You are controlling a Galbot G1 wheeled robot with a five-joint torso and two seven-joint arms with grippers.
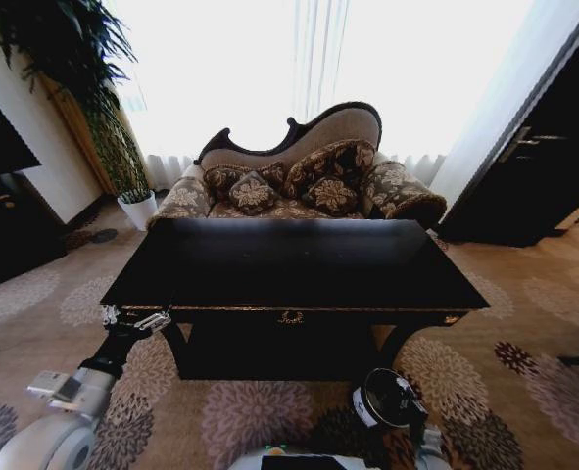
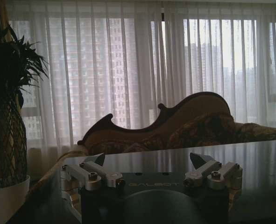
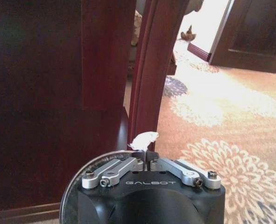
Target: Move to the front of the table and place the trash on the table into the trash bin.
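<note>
Right gripper (image 3: 146,158) pinches a paper wad (image 3: 144,139) low over the bin (image 1: 385,399) for dropping; left gripper (image 2: 149,169) spread at the table (image 1: 387,257) edge.

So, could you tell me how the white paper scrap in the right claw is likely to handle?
The paper scrap looks thin and crumpled, so it is probably very light and floppy. The right claw pinches just one edge, so it may slip free easily. Released, it would likely flutter rather than roll.

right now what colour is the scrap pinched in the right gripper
White: a crumpled paper wad in the right gripper, clearest in the right wrist view.
</note>
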